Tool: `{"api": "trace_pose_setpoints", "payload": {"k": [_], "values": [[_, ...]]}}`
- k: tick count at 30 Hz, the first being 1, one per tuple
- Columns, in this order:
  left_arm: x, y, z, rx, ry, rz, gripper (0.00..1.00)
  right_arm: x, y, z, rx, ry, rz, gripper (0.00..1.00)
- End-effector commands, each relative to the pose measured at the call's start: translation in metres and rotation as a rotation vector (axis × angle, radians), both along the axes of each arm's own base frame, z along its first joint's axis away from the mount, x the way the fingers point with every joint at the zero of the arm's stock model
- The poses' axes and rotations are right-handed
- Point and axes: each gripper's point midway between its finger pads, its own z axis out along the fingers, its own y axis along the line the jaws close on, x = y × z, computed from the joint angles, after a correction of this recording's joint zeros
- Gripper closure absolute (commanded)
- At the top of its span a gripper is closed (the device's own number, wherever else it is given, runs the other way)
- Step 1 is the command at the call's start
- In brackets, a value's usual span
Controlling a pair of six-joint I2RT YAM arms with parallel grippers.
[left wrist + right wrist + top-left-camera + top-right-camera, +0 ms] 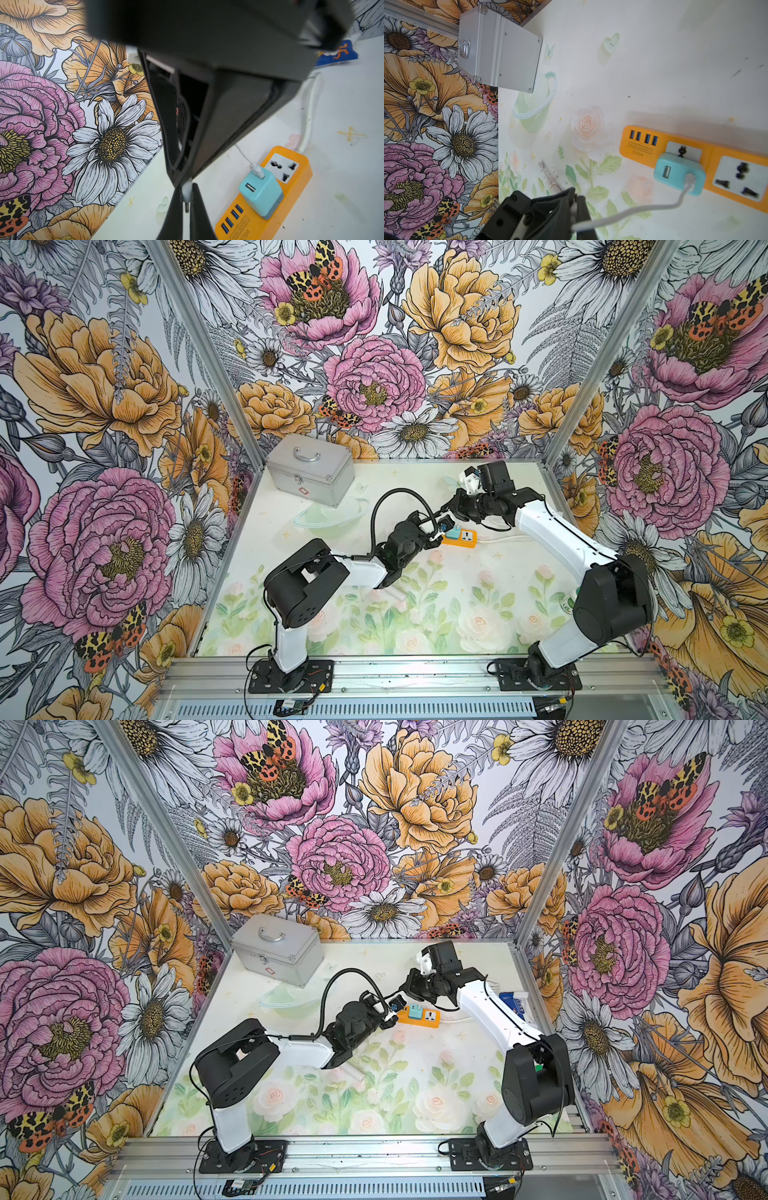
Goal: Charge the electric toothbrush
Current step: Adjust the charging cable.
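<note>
Clamping down hard, the left gripper (186, 187) has its jaws pinched on a small white connector with a metal pin (187, 197), low in the middle of its wrist view. The right gripper (577, 197) is squeezed closed too, on the thin white cable (633, 209). That cable runs across to the teal square plug adapter (679, 173), seated in the long orange plastic power strip (695, 149) at the right of that frame.

In both top views the two grippers meet just left of the strip, around mid-frame. And the slim white electric toothbrush (549, 176)? It's lying flat on the pale floral table mat (457, 614), held by neither gripper. In both top views it peeks out just below the left forearm, lower centre, apart from the strip. A silver metal carry case (309, 475) sits at the upper left of the tabletop.
</note>
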Motion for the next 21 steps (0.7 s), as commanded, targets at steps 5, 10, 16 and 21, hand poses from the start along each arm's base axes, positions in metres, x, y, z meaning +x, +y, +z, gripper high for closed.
{"api": "trace_pose_setpoints", "payload": {"k": [5, 10, 16, 21], "values": [[0.002, -0.008, 0.016, -0.037, -0.041, 0.0, 1.0, 0.005, 0.008, 0.002, -0.003, -0.026, 0.021, 1.0], [0.005, 0.007, 0.016, -0.03, -0.04, 0.052, 0.02, 0.011, 0.0, 0.002, -0.041, -0.057, 0.001, 1.0], [-0.003, 0.039, 0.014, 0.071, 0.098, -0.007, 0.01, 0.019, -0.013, -0.004, -0.088, -0.092, 0.017, 1.0], [-0.023, 0.073, 0.002, 0.283, 0.357, -0.104, 0.09, 0.008, -0.018, -0.009, -0.18, -0.152, 0.122, 1.0]]}}
